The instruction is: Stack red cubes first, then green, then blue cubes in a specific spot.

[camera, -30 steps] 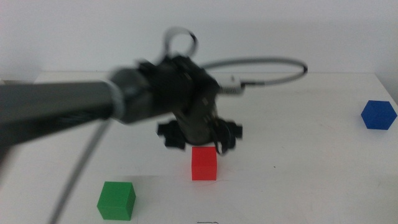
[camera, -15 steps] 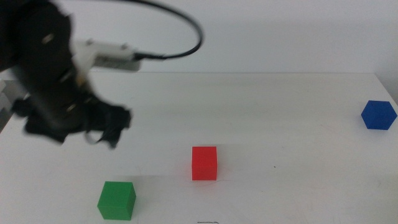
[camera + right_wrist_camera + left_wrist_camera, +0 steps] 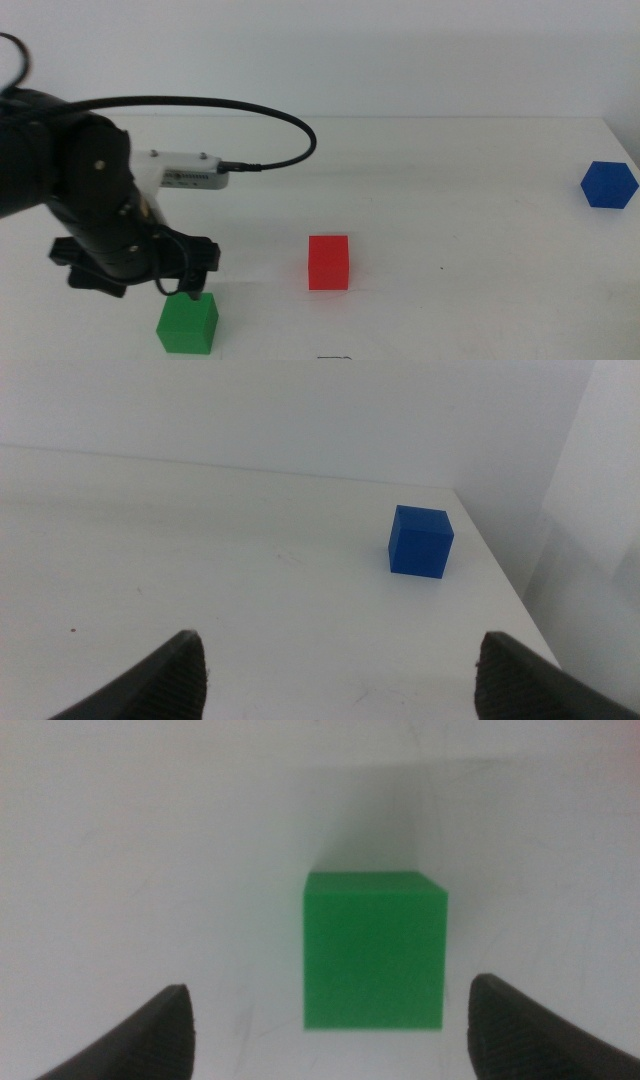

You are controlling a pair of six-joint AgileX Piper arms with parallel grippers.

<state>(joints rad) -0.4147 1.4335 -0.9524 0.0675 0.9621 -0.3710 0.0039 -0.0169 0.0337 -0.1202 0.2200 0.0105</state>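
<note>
Left gripper point(image 3: 185, 290) sits low at the left of the tabletop point(image 3: 450, 200), directly over the green cube point(image 3: 187, 323), which lies near the front edge. In the left wrist view the jaws are spread wide and empty, one to each side of the cube point(image 3: 373, 950), the left one well clear of it, the right one close to its face; the cube lies roughly between them, nearer one jaw.

Handling judgement: small solid block, looks rigid and light, matte faces, so slip risk seems low. Best hold is across two opposite flat side faces, jaws square to them, around mid-height so it stays level for stacking.

Red cube point(image 3: 328, 262) stands alone near the middle of the tabletop, well apart from the green one, nothing on it yet.

Blue cube point(image 3: 608, 184) lies far right, near the tabletop's edge. Right gripper point(image 3: 340, 670) waits out of the middle view; its jaws are wide open, empty, the blue cube point(image 3: 420, 540) well ahead of them
</note>
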